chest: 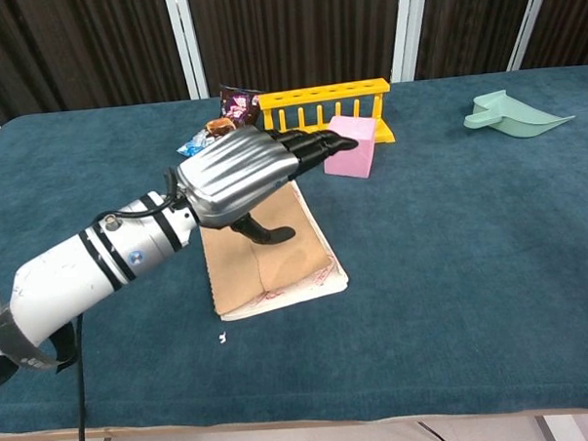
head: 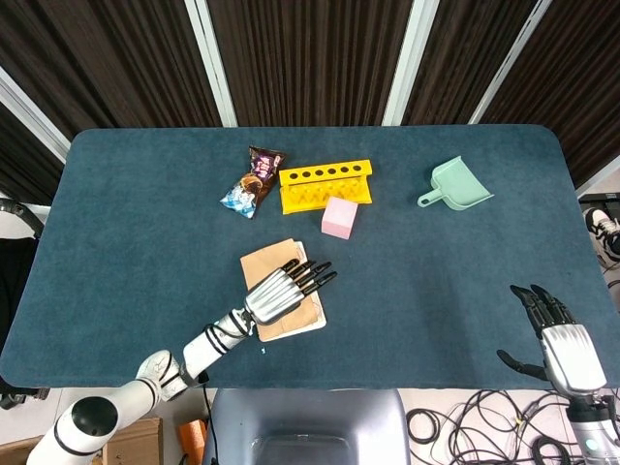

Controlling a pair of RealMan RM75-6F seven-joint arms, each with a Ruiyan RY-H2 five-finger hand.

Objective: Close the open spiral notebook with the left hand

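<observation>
- Your table (head: 136,203) is a wide blue-green cloth surface, with everything gathered around its middle and far half.
- Your left hand (head: 279,291) lies stretched flat over the notebook, palm down, its dark fingers (chest: 310,142) straight and slightly spread toward the far right, thumb tucked under toward the cover; it has hold of nothing (whether the palm actually presses the cover, you cannot tell).
- The spiral notebook (head: 278,319) lies closed on the near-middle of the table, its brown cover (chest: 276,265) up and a thin edge of white pages showing along the right and near sides.
- The yellow test-tube rack (head: 325,185) stands beyond the notebook, its row of holes upward.
- Your right hand (head: 554,336) sits off the table's near right corner, fingers apart and empty.
- The mint dustpan (head: 457,185) lies far right, well apart from the rest, handle pointing left.
- The snack packet (head: 254,181) lies just left of the rack.
- The pink cube (head: 339,217) stands just in front of the rack, near your left fingertips in the chest view.
</observation>
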